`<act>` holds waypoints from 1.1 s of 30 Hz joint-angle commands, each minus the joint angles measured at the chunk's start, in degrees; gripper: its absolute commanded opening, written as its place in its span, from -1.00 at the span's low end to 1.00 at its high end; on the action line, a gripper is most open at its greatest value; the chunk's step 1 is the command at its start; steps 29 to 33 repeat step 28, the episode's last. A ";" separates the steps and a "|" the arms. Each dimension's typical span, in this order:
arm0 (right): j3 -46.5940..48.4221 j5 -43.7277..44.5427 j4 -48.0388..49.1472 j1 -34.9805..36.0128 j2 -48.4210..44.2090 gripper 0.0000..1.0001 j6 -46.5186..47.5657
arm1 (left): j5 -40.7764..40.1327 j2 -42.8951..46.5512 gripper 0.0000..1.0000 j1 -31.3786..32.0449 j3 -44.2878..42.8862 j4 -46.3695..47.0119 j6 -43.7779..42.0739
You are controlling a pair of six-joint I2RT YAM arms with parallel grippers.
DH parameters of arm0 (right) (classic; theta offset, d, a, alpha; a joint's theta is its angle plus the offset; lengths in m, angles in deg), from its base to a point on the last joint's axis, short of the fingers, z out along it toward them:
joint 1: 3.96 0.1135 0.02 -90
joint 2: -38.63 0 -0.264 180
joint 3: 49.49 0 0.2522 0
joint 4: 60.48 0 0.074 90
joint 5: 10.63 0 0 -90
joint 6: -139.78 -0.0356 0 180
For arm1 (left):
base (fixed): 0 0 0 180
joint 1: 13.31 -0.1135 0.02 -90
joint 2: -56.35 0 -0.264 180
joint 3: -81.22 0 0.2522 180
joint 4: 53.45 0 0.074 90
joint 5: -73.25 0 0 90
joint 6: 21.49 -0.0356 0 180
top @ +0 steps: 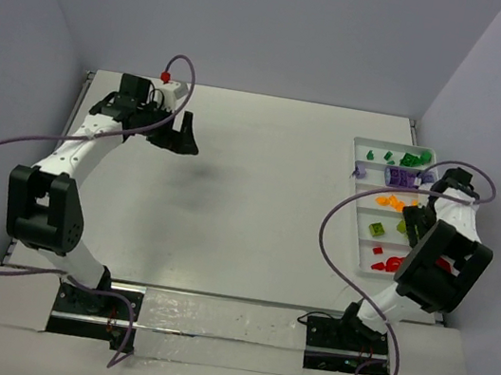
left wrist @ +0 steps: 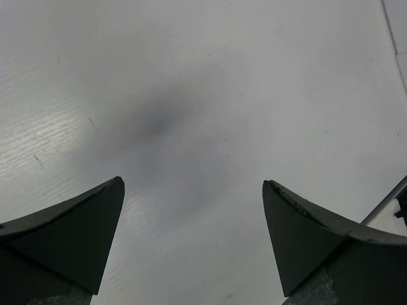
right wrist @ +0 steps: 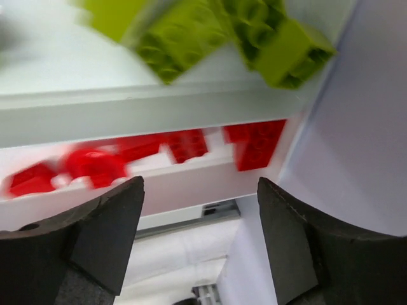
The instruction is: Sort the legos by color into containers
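A long white tray [top: 353, 220] at the right side holds legos by color: green [top: 411, 160], purple [top: 399, 177], orange [top: 389, 201], lime-yellow [top: 376, 229] and red [top: 378, 264] ones, each group in its own compartment. My right gripper [top: 415, 220] hangs over the tray, open and empty. Its wrist view shows lime-yellow bricks [right wrist: 191, 38] and red bricks [right wrist: 184, 145] just beyond its open fingers [right wrist: 108, 229]. My left gripper [top: 177, 137] is open and empty over bare table at the far left; its view shows only the table between the fingers [left wrist: 82, 229].
A clear plastic strip [top: 218, 322] lies along the near table edge between the arm bases. Purple cables loop from both arms. Walls close the table at the back and both sides. A red button [top: 165, 74] sits near the left wrist.
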 commanded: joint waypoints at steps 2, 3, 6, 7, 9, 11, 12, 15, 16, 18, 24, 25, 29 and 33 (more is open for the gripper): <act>8.46 -12.80 -9.04 7.61 -6.97 0.70 -4.54 | 7.90 5.66 0.99 -4.88 1.49 3.52 3.02; 9.87 -16.17 -9.64 11.91 -7.93 0.73 -7.31 | 8.44 6.33 0.99 -6.51 2.14 3.86 3.20; 14.21 -28.26 -8.87 21.81 -10.02 0.99 -15.65 | 8.78 8.31 0.99 -8.96 3.46 4.43 3.56; 15.49 -33.87 -7.19 23.99 -10.26 1.00 -17.52 | 8.46 9.28 0.98 -10.39 3.78 4.35 3.40; 15.51 -37.72 -2.93 28.59 -10.80 1.00 -22.19 | 7.48 10.48 0.98 -11.53 4.78 4.51 3.23; 14.39 -38.78 4.36 35.39 -11.94 1.00 -27.56 | 5.37 12.60 0.98 -12.32 6.42 4.52 2.42; 13.83 -38.66 6.76 37.41 -12.07 1.00 -29.17 | 4.70 13.33 0.98 -12.45 7.04 4.52 2.16; 10.71 -37.52 14.67 43.91 -11.92 1.00 -34.67 | 1.81 16.90 0.98 -12.89 10.42 5.32 1.76; 9.20 -37.12 16.85 45.77 -11.50 1.00 -35.51 | 0.95 18.24 0.98 -12.95 11.99 5.90 1.81; 7.36 -35.51 18.62 47.15 -11.18 1.00 -36.18 | 0.30 19.45 0.98 -13.03 14.26 7.35 1.89; 1.25 -33.32 22.79 51.01 -12.12 1.00 -36.26 | -2.80 21.81 0.99 -13.03 16.90 9.18 1.81; 1.35 -33.14 22.71 51.07 -12.11 1.00 -36.26 | -2.71 21.71 0.99 -13.03 16.88 9.16 1.80; 1.94 -32.46 22.62 52.25 -11.86 1.00 -36.17 | -2.03 21.37 0.99 -13.03 16.03 8.57 1.38; 1.94 -32.46 22.62 52.25 -11.86 1.00 -36.17 | -2.03 21.37 0.99 -13.03 16.03 8.57 1.38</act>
